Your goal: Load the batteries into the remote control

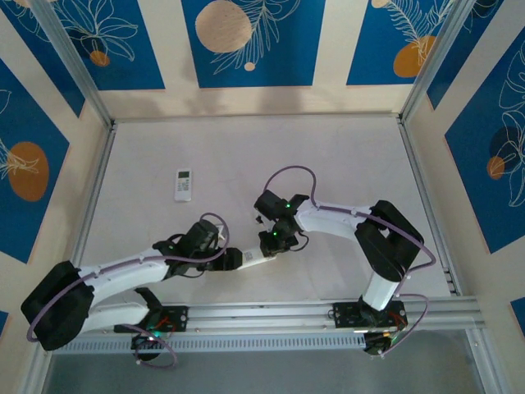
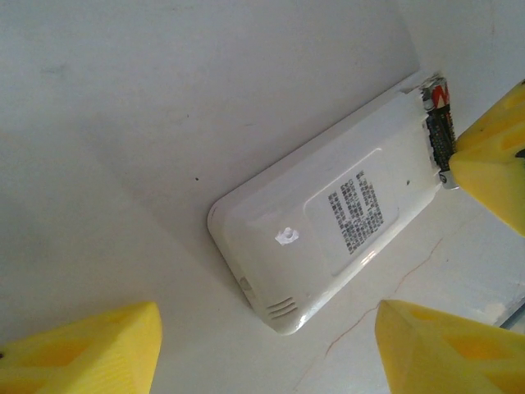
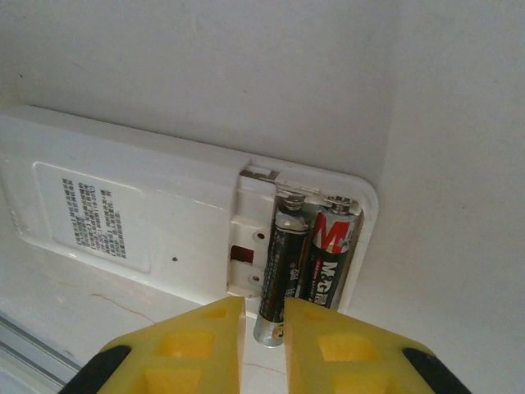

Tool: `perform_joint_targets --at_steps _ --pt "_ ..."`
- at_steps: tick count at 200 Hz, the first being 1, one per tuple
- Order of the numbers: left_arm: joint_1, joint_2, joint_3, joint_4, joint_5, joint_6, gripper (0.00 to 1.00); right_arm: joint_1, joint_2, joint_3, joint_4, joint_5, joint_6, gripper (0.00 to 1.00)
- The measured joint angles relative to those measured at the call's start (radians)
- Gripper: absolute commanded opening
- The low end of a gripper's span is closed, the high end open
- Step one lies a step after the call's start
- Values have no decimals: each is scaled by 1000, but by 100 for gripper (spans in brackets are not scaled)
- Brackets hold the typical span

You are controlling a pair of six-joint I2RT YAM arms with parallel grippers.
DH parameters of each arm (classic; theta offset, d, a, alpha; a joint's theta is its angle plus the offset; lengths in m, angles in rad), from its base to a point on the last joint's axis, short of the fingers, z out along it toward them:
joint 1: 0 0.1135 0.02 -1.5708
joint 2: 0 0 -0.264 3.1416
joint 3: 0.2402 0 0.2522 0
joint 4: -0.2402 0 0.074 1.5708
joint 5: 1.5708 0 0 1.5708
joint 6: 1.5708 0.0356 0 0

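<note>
Right hand (image 3: 264, 316) holds part-open yellow wedge fingers (image 3: 197, 341) at the metal tip of one dark cylindrical battery (image 3: 283, 258), beside a red-marked battery (image 3: 330, 250) in the open bay of the smooth white remote (image 3: 139, 209). Left hand (image 2: 267, 308) gapes wide near its vented end; a second remote (image 1: 183, 184) lies at 10 o'clock on the tabletop (image 1: 344, 156).

The left arm (image 1: 123, 268) and right arm (image 1: 332, 217) were white tubes with bulky black joints, looped with lilac cables (image 1: 291, 168). Small green lights (image 1: 288, 203) glowed, and the fingers (image 3: 189, 349) were yellow wedges.
</note>
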Motion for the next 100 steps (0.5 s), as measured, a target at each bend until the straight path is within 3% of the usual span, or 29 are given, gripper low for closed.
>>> perform_joint_targets --at_steps 72,100 --pt "0 84 36 6 14 3 64 24 39 45 -44 60 -4 15" --pt "0 106 54 -14 6 20 58 43 53 69 -69 98 -5 13"
